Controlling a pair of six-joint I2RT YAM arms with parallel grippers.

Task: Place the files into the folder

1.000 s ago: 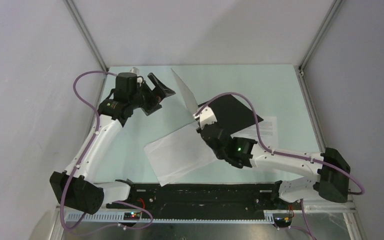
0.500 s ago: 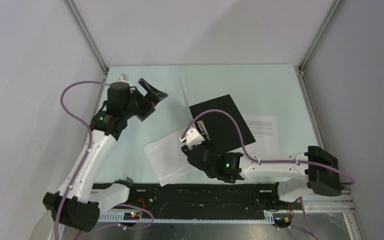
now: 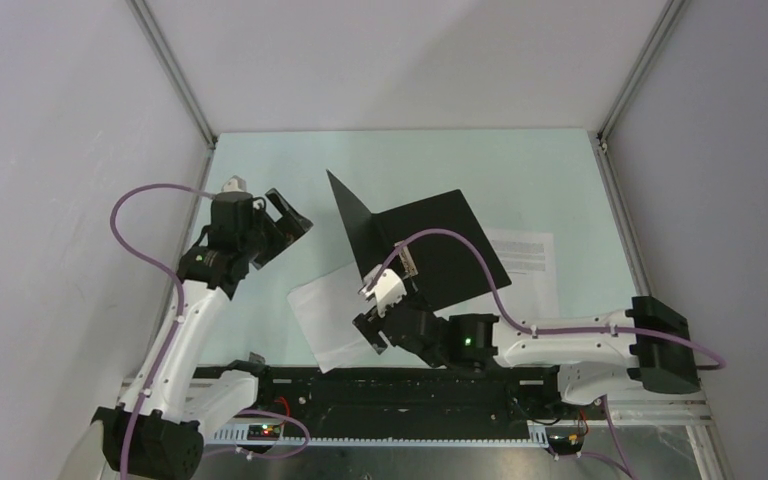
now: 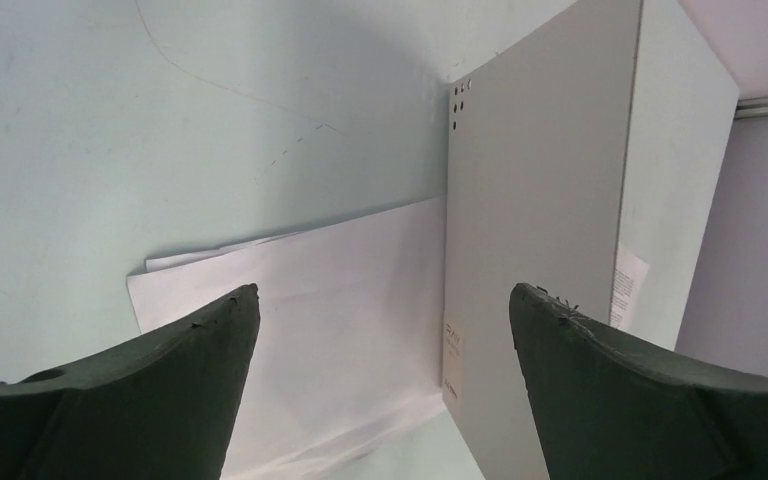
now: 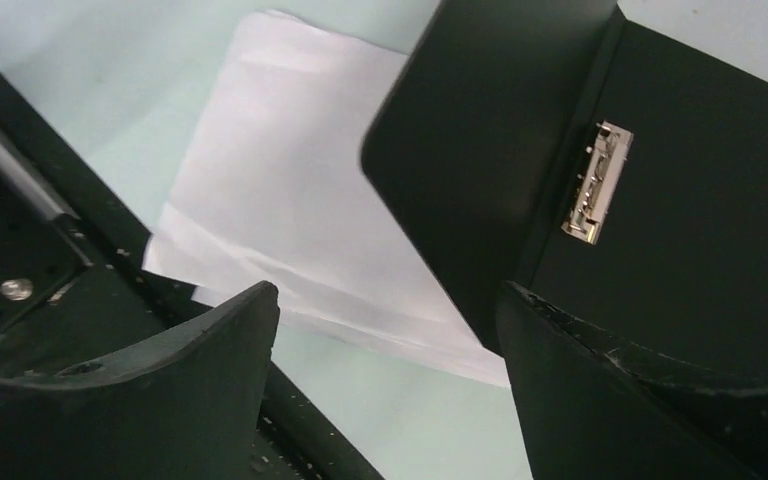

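The folder [image 3: 450, 250] lies open mid-table, black inside up, with a metal clip [image 5: 595, 180] at its spine. Its left cover [image 3: 358, 235] stands up on its own; the beige outside of that cover [image 4: 530, 250] faces the left wrist camera. A plain white file [image 3: 322, 318] lies flat left of the folder, and the cover's foot rests on its edge. A printed file [image 3: 532, 255] pokes out from under the folder's right side. My right gripper [image 3: 368, 322] hovers open over the plain file's near corner. My left gripper [image 3: 295, 222] is open and empty, left of the raised cover.
A black rail [image 5: 20, 250] runs along the table's near edge, right beside the plain file's corner. The enclosure's walls and metal posts [image 3: 175, 75] close in the left, back and right.
My right gripper has opened, let go of the folder's cover and drawn back toward the near edge. The cover now stands alone, tilted further open. My left arm has pulled back nearer.
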